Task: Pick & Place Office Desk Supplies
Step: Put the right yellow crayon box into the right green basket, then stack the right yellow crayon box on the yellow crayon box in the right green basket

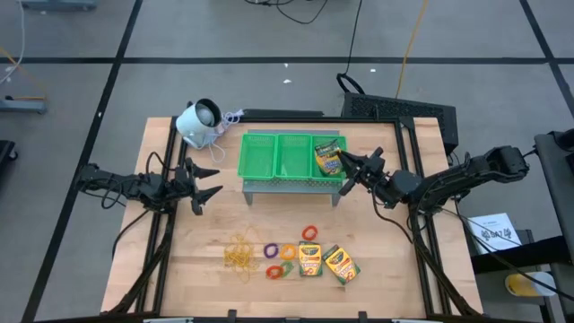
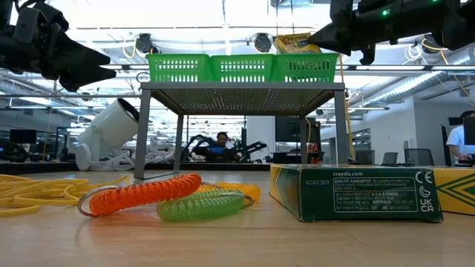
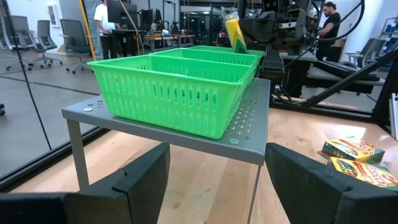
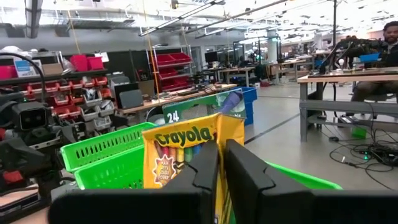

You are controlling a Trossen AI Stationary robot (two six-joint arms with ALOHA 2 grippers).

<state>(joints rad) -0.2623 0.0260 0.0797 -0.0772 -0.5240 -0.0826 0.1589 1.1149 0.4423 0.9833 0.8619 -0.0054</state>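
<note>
- Right up against the low camera sit an orange ring (image 2: pixel 141 194) and a green ring (image 2: pixel 200 204), with a crayon box (image 2: pixel 355 193) lying flat beside them; a second box behind it runs off the frame edge.
- Yellowish rubber bands (image 2: pixel 33 191) are cut off there too; from above the tangle (image 1: pixel 239 254) is near the table's front edge.
- My right gripper (image 1: pixel 346 167) is at the right-hand bin of the green tray (image 1: pixel 279 154), jaws barely apart, pinching the top of a third crayon box (image 4: pixel 186 155). Its lower half is hidden behind my fingers, so I can't tell if it's resting on the bin floor.
- Left gripper (image 1: pixel 208 179) hovers beside the tray's metal stand (image 3: pixel 245 134), jaws wide and holding nothing.
- White camera-like device (image 1: pixel 198 121) sits behind it.
- Purple and red rings: too small to say much.
</note>
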